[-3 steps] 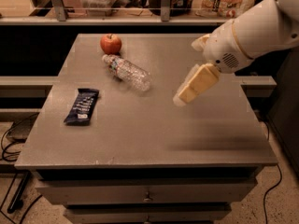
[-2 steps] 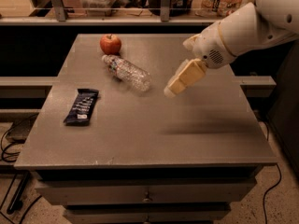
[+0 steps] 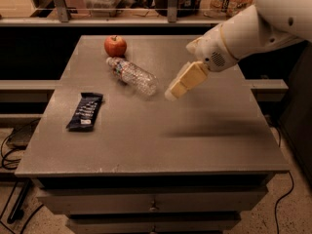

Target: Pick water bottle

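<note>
**Gripper hung beside bottle base, above table middle**

Edges / room to move: the water bottle [image 3: 134, 75] lies on its side in the far-left quarter of the table [image 3: 195, 145], well in from both the far edge and the left edge. Its pale cap points to the far-left corner and its base to the table middle. An apple [image 3: 115, 46] stands just beyond the cap, close to the far edge; I cannot tell whether the two touch. A dark blue snack bar [image 3: 85, 111] lies flat near the left edge, about midway along it, well apart from the bottle. Bare tabletop runs along the whole near edge and the right edge.

Gripper [image 3: 176, 89]: held above the table middle, just right of the bottle's base and apart from it, tip slanted down toward the left. Open or closed: open. The white arm [image 3: 243, 33] comes in over the far-right corner. A soft shadow falls on the tabletop toward the near-right.

Surface / room: grey matte top, level, with a drawer [image 3: 151, 204] under the near edge. Past the far edge is a rail with metal uprights and blurred containers. Cables [image 3: 9, 150] trail on the speckled floor at left.
</note>
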`<state>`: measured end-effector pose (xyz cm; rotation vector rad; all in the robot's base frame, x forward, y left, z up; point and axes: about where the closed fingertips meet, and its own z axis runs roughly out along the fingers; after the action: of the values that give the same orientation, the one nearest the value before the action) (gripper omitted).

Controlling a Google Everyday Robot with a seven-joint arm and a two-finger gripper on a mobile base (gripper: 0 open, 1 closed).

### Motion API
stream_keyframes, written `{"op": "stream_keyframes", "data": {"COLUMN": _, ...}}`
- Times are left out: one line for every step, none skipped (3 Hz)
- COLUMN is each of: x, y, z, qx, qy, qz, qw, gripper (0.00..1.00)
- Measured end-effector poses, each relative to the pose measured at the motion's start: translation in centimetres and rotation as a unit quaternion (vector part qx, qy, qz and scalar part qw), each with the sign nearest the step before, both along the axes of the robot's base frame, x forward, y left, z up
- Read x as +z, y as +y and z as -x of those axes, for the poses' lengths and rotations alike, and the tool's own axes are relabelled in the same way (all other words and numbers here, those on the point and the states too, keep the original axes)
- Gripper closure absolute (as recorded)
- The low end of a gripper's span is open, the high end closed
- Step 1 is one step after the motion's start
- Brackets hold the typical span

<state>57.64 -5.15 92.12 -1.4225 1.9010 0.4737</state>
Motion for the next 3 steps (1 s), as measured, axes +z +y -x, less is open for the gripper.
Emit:
{"op": "stream_keyframes", "data": {"x": -1.1, "y": 2.2, "z": -0.7, "qx": 0.012, "qy": 0.013, "qz": -0.014, "qw": 0.9998, "gripper": 0.00}}
{"op": "stream_keyframes", "data": {"x": -2.6, "y": 4.1, "z": -1.7, "qx": 0.013, "qy": 0.011, "qz": -0.010, "qw": 0.9998, "gripper": 0.00}}
{"op": "stream_keyframes", "data": {"x": -4.6, "y": 6.0, "z": -3.3, "qx": 0.012, "qy": 0.004, "qz": -0.003, "qw": 0.9999, "gripper": 0.00}}
